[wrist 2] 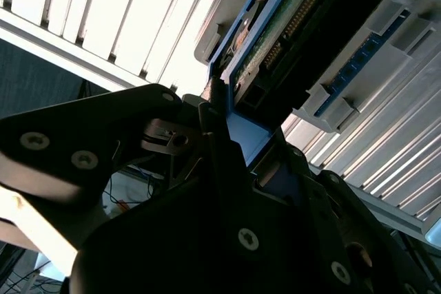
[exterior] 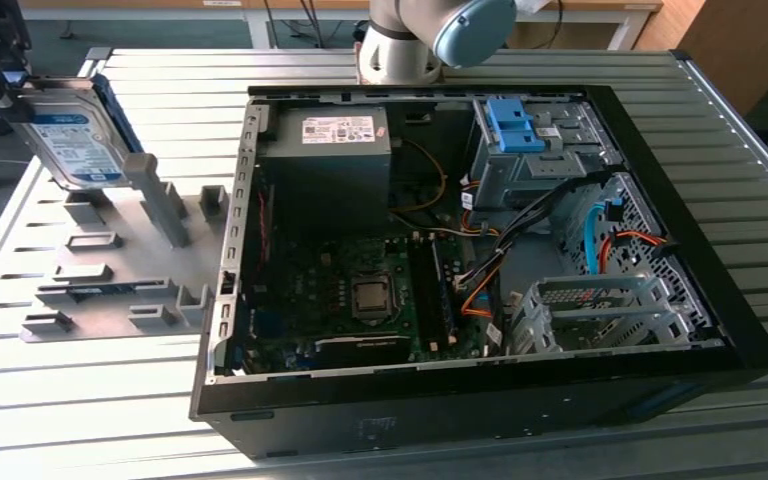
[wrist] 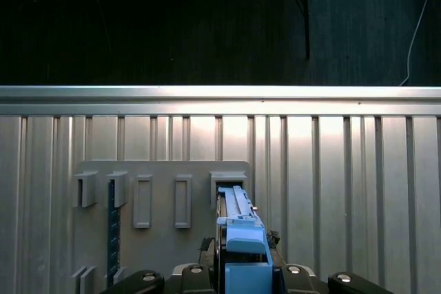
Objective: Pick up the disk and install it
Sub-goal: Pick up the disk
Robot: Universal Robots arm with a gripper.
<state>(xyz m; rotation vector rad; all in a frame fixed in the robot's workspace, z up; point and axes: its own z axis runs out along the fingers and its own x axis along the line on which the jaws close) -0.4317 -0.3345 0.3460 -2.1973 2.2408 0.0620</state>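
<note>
The disk (exterior: 77, 140), silver-grey with a white-and-blue label and blue rails, stands on edge at the exterior view's far left, over the grey fixture plate (exterior: 104, 270). My gripper (exterior: 4, 85) is shut on its upper end. In the first wrist view the disk's blue rail (wrist: 241, 242) runs down toward a slot in the fixture plate (wrist: 162, 201); whether it touches the slot I cannot tell. The second wrist view shows the disk's green circuit board side (wrist 2: 289, 25) held between dark fingers (wrist 2: 220, 163).
The open computer case (exterior: 704, 330) lies to the exterior view's right of the fixture. Inside are a dark power supply box (exterior: 324, 160), a blue bracket (exterior: 511, 125) in the drive cage, the motherboard (exterior: 357, 290) and loose cables (exterior: 491, 270). The slatted metal table (exterior: 91, 400) ends just beyond the fixture.
</note>
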